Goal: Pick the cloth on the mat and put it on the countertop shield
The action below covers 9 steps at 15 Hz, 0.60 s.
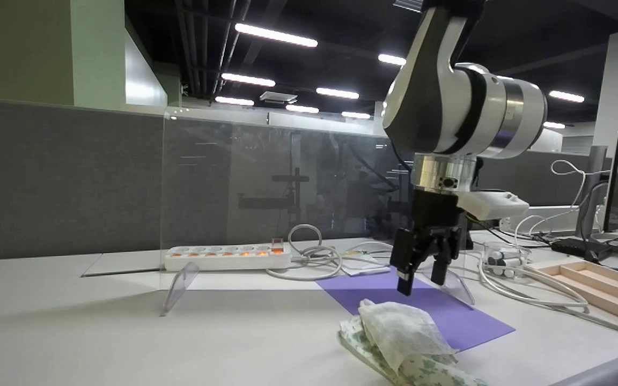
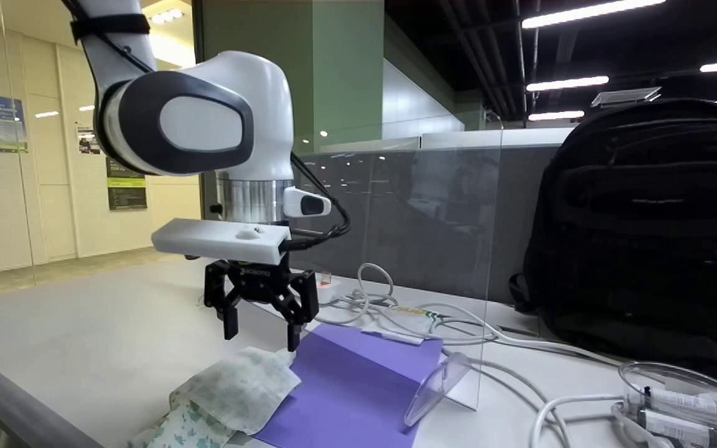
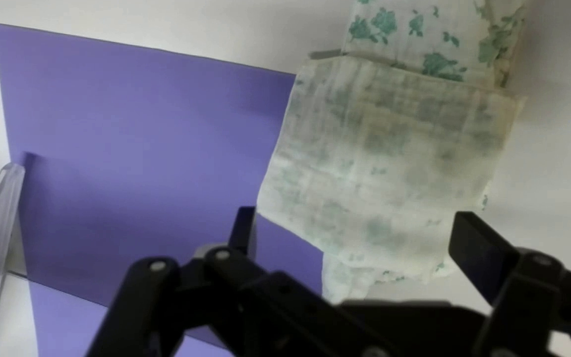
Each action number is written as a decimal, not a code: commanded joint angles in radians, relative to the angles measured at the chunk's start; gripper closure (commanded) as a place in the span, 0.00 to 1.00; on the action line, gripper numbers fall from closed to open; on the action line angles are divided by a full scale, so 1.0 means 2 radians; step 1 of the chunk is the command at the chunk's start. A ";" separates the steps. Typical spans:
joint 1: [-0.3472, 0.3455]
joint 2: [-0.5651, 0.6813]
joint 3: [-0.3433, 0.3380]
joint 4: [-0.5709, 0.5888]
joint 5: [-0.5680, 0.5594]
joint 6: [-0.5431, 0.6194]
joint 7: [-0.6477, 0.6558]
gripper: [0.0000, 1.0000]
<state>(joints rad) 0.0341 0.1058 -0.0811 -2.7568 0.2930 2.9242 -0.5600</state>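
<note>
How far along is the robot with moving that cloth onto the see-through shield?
Done: only the approach, it seems; the open fingers look lined up over the cloth. In hand: nothing; no cloth is gripped between the fingers. Left: nearly everything. The cloth, lapping over the purple mat, must be gripped and lifted, then put on the see-through shield, which has no cloth on it yet.

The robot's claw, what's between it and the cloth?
Just air: in an exterior view, a bare gap shows between the gripper and the cloth, with the purple sheet behind.
</note>
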 commanded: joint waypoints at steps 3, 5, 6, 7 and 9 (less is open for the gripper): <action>0.002 0.047 -0.010 0.021 -0.008 0.030 0.008 0.00; 0.001 0.058 -0.011 0.027 -0.005 0.032 0.006 0.00; 0.001 0.064 -0.011 0.030 -0.004 0.033 0.006 0.00; 0.001 0.070 -0.012 0.033 -0.004 0.032 0.006 0.00; 0.001 0.079 -0.011 0.039 -0.002 0.031 0.004 0.00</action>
<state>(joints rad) 0.0340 0.2304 -0.0971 -2.7090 0.2923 2.9869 -0.5600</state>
